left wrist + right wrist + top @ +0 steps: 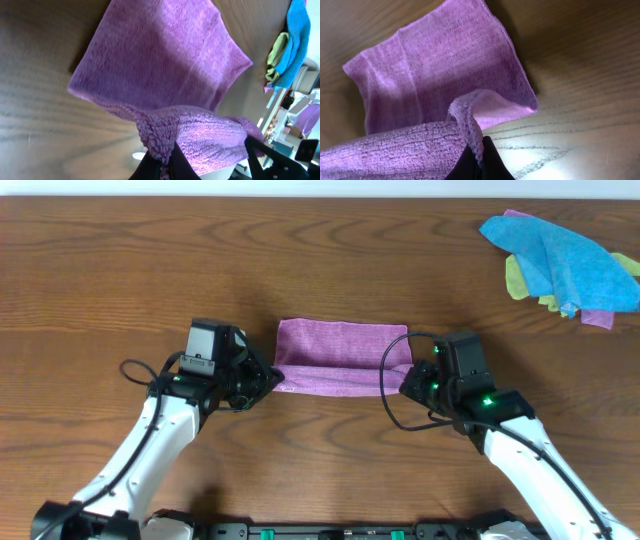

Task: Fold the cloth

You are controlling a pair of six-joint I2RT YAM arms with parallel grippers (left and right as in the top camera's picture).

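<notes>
Seen from above, the cloth's (340, 355) near corners are hidden under the left pincer (272, 377) and right pincer (408, 380). In both wrist views we see only dark finger stubs; fabric covers the tips. The blue cloth (560, 250) runs off the right edge, and clutter (300, 120) beyond the desk (30, 100) blurs.

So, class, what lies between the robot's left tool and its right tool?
The lilac cloth spans that stretch, a near corner pinched in the left tool and one in the right tool. The overhead view shows it.
</notes>
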